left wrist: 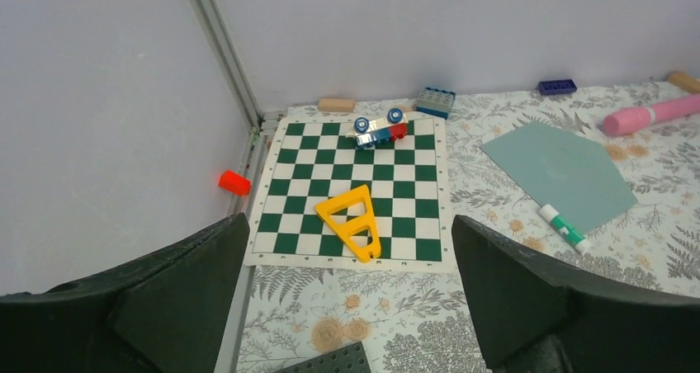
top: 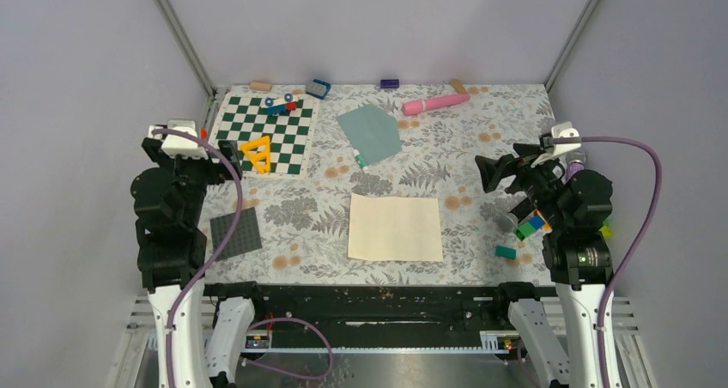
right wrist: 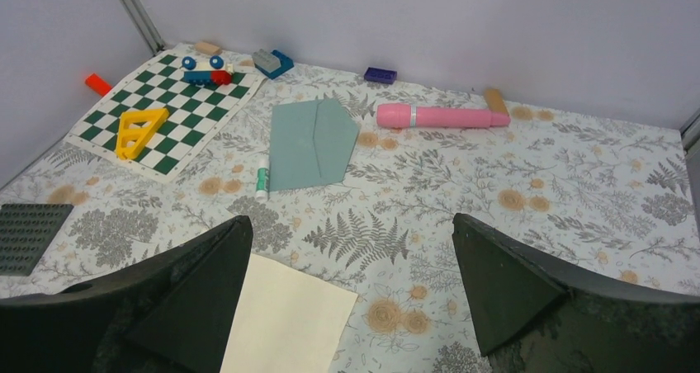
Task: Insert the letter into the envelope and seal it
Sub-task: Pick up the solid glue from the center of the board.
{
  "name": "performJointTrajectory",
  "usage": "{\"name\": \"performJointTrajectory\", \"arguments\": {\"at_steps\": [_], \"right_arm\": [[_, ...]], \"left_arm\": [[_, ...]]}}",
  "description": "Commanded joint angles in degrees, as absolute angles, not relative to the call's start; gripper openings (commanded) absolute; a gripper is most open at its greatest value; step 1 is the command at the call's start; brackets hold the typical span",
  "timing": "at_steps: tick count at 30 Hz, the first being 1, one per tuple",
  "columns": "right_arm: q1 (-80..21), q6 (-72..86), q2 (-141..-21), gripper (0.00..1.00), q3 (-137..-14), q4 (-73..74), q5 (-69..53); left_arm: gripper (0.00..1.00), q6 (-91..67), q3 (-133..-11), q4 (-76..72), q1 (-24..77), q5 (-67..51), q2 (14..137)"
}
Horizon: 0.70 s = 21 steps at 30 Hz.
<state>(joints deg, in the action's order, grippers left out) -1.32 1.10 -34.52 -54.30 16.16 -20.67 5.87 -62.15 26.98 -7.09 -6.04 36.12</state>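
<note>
Your left gripper (left wrist: 348,224) hangs wide open, empty. Letter (top: 396,227) lies flat, centre-near. Envelope (top: 371,132) apart beyond it, glue stick (top: 360,160) just beside, likely staged for sealing. Right gripper (right wrist: 351,223) likewise agape, holding nothing.

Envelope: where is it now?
Top view: the envelope lies flat at centre-back, between the chequered board and the pink cylinder, a green-and-white stick beside it.

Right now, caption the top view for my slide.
Left gripper and right gripper open and empty; cream letter lies flat near the arms, teal envelope beyond it.
</note>
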Motion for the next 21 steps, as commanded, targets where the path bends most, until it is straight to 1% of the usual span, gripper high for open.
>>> {"name": "performJointTrajectory", "arguments": {"at_steps": [1,7,12,17,21], "right_arm": [[-1.1,0.3,-34.8,0.98,-53.4,11.1,-21.0],[-1.1,2.3,-36.0,0.98,-52.6,10.4,-22.7],[-1.1,6.3,-44.8,0.99,-58.3,14.3,-20.9],[-1.1,6.1,-48.0,0.99,-58.0,14.7,-19.4],[-1.1,8.0,-50.4,0.98,-59.0,14.8,-21.8]], "left_arm": [[0.99,7.4,-57.5,22.9,-7.4,-10.9,35.6],[0.99,10.3,-54.4,24.4,-7.4,-15.0,36.7],[0.99,10.1,-53.0,23.9,-7.4,-14.5,38.2],[0.99,9.3,-52.0,24.6,-7.4,-17.1,36.9],[0.99,8.9,-51.7,24.6,-7.4,-20.6,37.4]]}}
